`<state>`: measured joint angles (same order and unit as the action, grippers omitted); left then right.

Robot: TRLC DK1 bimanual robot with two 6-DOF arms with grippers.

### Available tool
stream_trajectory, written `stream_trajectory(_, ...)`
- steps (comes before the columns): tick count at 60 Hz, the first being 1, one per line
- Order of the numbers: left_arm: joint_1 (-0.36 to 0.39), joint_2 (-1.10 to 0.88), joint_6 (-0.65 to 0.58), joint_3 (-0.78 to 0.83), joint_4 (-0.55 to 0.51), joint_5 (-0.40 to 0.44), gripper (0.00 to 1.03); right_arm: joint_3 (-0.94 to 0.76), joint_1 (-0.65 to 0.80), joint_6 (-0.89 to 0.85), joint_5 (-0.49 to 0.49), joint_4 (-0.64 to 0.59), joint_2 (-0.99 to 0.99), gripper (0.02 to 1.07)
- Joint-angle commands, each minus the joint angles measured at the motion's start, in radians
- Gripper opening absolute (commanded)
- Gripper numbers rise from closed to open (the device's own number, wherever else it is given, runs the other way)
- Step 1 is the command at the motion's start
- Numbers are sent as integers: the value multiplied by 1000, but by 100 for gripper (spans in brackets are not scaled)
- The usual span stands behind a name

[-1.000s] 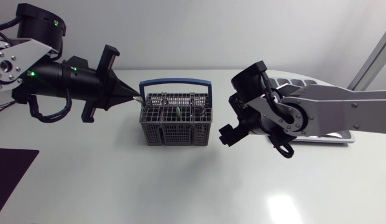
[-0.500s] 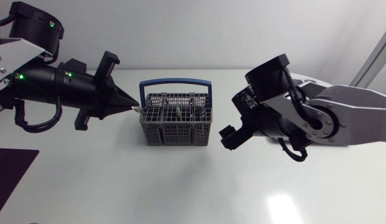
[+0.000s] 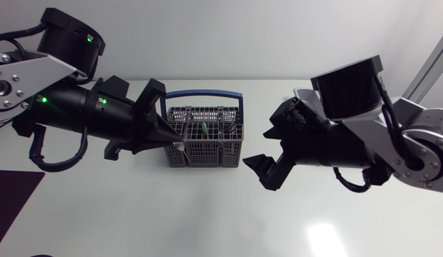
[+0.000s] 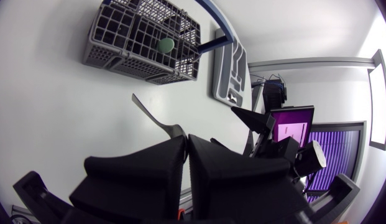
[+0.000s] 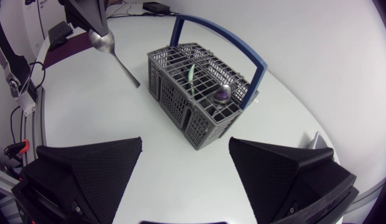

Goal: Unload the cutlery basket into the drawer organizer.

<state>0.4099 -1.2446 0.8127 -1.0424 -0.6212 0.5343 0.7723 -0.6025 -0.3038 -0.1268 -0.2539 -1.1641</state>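
A grey cutlery basket [image 3: 203,139] with a blue handle stands mid-table, holding a green-handled piece [image 5: 190,71] and a metal spoon, bowl up. My left gripper [image 3: 172,140] hovers at the basket's front left corner, shut on a metal spoon [image 5: 112,53] whose handle points out past the fingertips [image 4: 156,118]. Right of the basket my right gripper [image 3: 268,151] is open and empty, facing the basket [image 5: 199,99] from a short way off. In the left wrist view the white drawer organizer [image 4: 233,68] lies beyond the basket [image 4: 143,37]; my right arm hides it in the head view.
A dark purple mat [image 3: 11,193] lies at the table's front left edge. Bare white tabletop [image 3: 207,214] spreads in front of the basket and both grippers.
My left arm has swung right and lower, carrying the spoon to the basket's front left corner. My right arm has turned and come forward, its open fingers now facing the basket.
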Motion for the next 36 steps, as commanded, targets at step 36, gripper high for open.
stream_trajectory(36, -5, -65, 224, -65, 20, 113, 6, -113, -264, 3, 230, 386, -123, 97)
